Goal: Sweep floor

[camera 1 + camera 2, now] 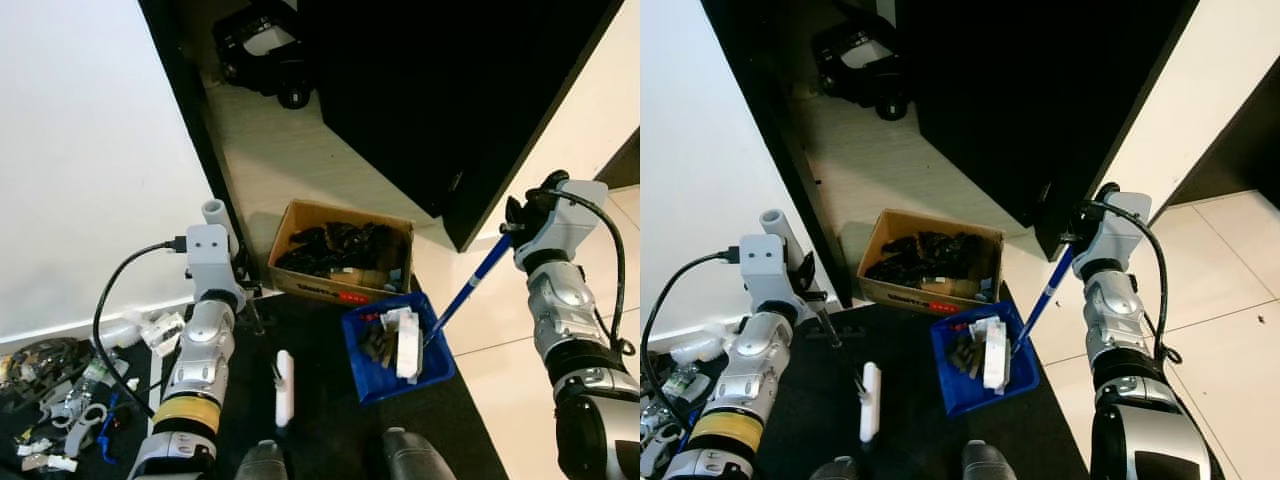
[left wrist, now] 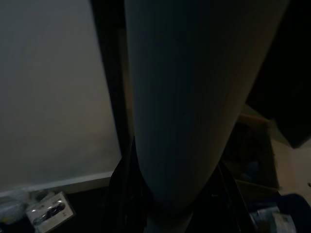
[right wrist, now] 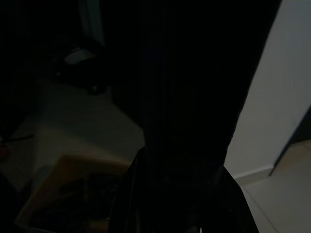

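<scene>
- Right end effector (image 1: 517, 226) clamped on blue handle (image 1: 470, 285), slanting down into blue dustpan (image 1: 396, 345) on dark floor (image 1: 330, 425), which held white and dark debris.
- Left end effector (image 1: 222, 232) clamped on grey broom handle (image 1: 213, 211).
- Cardboard box (image 1: 342, 252) just behind dustpan.

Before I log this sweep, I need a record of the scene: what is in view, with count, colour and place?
Dustpan: one, blue, on the dark floor ahead, holding white and dark scraps.
Handle: one, blue, slanting from the dustpan up to the right gripper.
Box: one, brown cardboard, behind the dustpan, full of dark items.
Broom head: one, white, on the dark floor left of the dustpan.
Pole: one, grey, at the left gripper.
Clutter: several mixed pieces, far left on the floor.
Wheeled device: one, black, far back on the pale floor.
Left gripper: on the pole.
Right gripper: on the handle.
</scene>
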### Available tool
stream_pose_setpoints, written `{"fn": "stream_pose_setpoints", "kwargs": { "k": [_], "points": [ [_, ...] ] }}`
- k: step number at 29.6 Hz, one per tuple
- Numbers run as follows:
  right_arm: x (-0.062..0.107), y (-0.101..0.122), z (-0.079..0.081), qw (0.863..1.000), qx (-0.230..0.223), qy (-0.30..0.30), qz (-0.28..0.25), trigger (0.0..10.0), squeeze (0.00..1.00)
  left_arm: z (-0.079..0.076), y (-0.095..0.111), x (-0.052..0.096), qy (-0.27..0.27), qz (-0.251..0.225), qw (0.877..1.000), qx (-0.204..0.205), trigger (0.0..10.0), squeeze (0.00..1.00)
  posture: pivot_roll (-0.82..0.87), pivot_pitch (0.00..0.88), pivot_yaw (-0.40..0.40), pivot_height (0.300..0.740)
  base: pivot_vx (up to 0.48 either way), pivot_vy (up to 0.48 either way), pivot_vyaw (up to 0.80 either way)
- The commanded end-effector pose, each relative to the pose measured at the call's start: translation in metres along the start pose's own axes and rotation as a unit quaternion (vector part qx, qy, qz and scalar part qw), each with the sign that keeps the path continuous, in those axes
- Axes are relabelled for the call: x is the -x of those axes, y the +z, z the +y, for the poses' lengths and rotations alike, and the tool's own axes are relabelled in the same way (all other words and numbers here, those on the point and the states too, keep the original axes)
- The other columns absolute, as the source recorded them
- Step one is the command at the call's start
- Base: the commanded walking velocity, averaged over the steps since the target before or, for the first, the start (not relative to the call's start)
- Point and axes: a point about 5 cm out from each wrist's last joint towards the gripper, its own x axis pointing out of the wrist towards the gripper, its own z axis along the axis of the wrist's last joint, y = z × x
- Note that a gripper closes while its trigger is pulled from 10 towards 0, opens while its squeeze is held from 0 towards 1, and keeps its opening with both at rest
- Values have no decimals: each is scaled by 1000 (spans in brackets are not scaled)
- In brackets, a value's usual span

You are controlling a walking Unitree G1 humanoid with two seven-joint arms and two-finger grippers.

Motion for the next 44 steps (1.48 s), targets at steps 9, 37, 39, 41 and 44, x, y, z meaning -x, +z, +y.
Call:
{"fn": "stream_pose_setpoints", "kwargs": {
  "k": [9, 37, 39, 41, 44],
  "points": [
    [-14, 27, -2, 998, -42, -14, -44, 10000, 0, 0, -6, 2, -13, 17, 998, -57, 10000, 0, -1, 87, -23, 740, 0, 0, 0],
    [-35, 115, -42, 977, -94, -75, -177, 10000, 0, 0, 9, -2, -33, -19, 998, -48, 10000, 0, -10, 73, -18, 740, 162, 0, 0],
    [-34, 114, -42, 977, -95, -76, -176, 10000, 0, 0, 9, -1, -36, -19, 998, -49, 10000, 0, -10, 73, -18, 740, 480, 0, 0],
    [-34, 114, -42, 977, -96, -76, -175, 10000, 0, 0, 9, -1, -37, -19, 998, -49, 10000, 0, -10, 73, -18, 740, 480, 0, 0],
    [-34, 114, -42, 977, -95, -77, -174, 10000, 0, 0, 10, -1, -38, -20, 998, -47, 10000, 0, -10, 77, -17, 740, 480, 0, 0]
  ]
}}
